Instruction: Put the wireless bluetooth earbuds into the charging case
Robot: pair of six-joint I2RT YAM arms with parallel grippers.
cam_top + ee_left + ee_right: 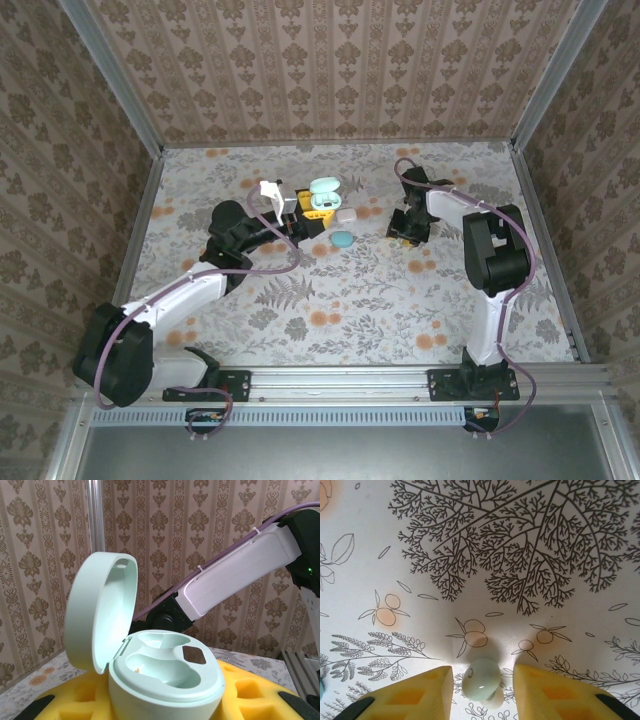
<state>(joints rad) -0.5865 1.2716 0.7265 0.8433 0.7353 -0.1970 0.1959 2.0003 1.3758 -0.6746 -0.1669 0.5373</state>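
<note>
A pale teal earbud (481, 679) lies on the flower-printed desk (485, 555), centred in the gap of the right tool (482, 670). The tool's yellow fingers (422, 695) stand partly apart, with a thin strip of desk showing on either side of the bud, so neither pad is touching it. The bud looks rounded from above. A small part pokes out toward the wrist, and its long axis cannot be told for certain.

Across the desk, toward the robot's left, the left tool (312, 208) is clamped on the base of the mint charging case (167, 680). The case stands upright with its lid (100, 610) swung back and both moulded wells bare. In the overhead view the case sits well apart from the right tool, with a whitish closed case (347, 215) and a teal one (342, 238) on the desk between them.

The right arm is plainly the nearer to the bud. A pinch looks to be the step in hand, and the carry that follows would run leftward to the open wells.
</note>
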